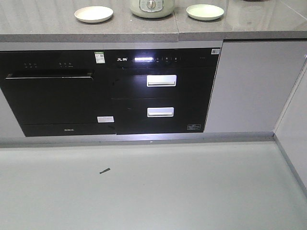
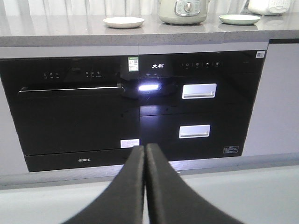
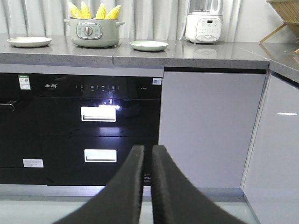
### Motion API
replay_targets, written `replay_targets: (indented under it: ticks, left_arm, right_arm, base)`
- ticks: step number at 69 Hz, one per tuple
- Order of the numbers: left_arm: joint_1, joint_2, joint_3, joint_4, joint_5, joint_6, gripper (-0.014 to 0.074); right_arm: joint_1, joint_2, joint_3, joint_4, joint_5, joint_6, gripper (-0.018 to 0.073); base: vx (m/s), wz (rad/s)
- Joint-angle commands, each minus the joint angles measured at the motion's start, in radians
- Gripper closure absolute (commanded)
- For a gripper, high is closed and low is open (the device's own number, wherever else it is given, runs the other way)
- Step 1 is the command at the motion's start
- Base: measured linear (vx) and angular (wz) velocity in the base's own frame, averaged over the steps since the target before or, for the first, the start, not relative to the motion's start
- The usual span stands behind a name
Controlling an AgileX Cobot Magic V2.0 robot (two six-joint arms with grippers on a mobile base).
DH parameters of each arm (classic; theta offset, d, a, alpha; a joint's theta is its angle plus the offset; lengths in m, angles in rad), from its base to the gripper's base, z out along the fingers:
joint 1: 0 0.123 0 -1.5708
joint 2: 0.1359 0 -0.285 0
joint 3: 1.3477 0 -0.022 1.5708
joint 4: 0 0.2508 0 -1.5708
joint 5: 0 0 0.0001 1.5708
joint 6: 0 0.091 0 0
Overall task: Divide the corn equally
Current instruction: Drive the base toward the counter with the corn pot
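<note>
corn (image 3: 100, 10) in pot (image 3: 93, 32) on counter (image 3: 210, 49), between left plate (image 3: 29, 41) and right plate (image 3: 148, 45)

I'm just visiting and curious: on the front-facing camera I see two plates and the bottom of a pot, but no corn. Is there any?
Observer: Yes. The right wrist view shows four yellow corn cobs standing upright in the pot.
Operator: Anything else up there that I'm missing?
Observer: A white blender stands farther right on the counter.
Operator: And where are the robot's grippers?
Observer: Only the wrist views show them: the left gripper and the right gripper are both shut and hold nothing.
</note>
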Motion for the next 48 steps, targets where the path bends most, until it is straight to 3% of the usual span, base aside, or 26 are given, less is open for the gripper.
replay_targets:
  ticks: [1, 48]
  left_arm:
    - [0.000, -0.016, -0.001, -0.002, -0.076, -0.008, 0.0605]
    - [0.000, -0.016, -0.001, -0.002, -0.076, -0.008, 0.0605]
  right_arm:
    - [-0.005, -0.012, 0.005, -0.005, -0.074, -0.002, 0.0567]
    - [-0.005, -0.012, 0.005, -0.005, -0.074, -0.002, 0.0567]
  base:
    - [0.10, -0.01]
    - [0.09, -0.01]
